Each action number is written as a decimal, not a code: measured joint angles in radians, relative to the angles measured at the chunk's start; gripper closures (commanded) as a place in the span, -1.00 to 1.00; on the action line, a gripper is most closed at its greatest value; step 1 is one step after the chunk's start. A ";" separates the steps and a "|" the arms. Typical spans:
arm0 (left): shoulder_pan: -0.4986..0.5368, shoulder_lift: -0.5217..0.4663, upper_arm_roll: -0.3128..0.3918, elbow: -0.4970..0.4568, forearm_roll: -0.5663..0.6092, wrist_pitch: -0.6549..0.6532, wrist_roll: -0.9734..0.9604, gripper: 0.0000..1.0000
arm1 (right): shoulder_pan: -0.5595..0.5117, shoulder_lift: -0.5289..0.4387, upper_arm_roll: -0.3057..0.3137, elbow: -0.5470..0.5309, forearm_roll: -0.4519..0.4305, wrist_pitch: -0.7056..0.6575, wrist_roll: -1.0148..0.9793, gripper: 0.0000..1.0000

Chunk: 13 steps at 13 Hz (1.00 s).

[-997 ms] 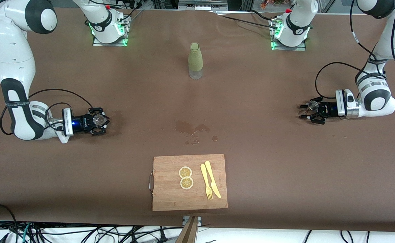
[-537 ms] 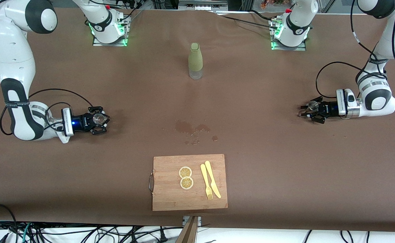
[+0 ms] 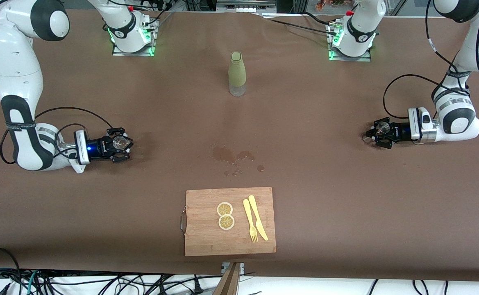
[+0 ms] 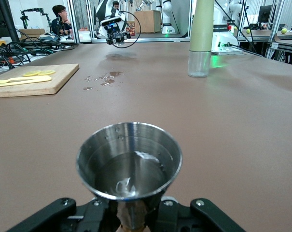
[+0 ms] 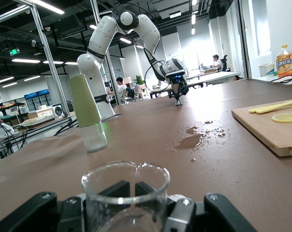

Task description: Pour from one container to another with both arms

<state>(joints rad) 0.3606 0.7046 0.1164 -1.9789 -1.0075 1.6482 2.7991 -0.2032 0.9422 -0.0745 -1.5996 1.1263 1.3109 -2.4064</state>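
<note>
front view: high, facing the 2 arm bases along its top edge, looking down on the whole brown table (image 3: 329, 196).
left wrist view: low, just above the left gripper (image 4: 131, 220), close on the metal cup (image 4: 130, 162) in it, looking level along the table toward the right arm's end.
right wrist view: low, just above the right gripper (image 5: 126, 208), close on the glass beaker (image 5: 125, 191) in it, looking level toward the left arm's end.
shared by all 3: green bottle (image 3: 237, 73) (image 4: 202, 36) (image 5: 88, 113), wet patch (image 3: 233, 157) (image 4: 104, 77) (image 5: 196, 137), cutting board (image 3: 230, 221) (image 4: 32, 79) (image 5: 271, 123).
wrist views: each shows the other arm's gripper far off.
</note>
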 measured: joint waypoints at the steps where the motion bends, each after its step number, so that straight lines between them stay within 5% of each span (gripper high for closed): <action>1: 0.000 0.000 0.000 0.000 0.000 0.000 0.000 1.00 | -0.001 0.000 -0.001 0.000 0.000 -0.004 0.000 0.98; 13: 0.001 0.000 0.002 0.008 0.000 -0.010 -0.013 1.00 | -0.011 0.000 -0.007 0.002 0.000 -0.024 0.000 0.98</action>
<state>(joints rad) 0.3617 0.7047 0.1183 -1.9710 -1.0074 1.6378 2.7862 -0.2146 0.9422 -0.0819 -1.5981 1.1262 1.2872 -2.4064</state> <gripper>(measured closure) 0.903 0.868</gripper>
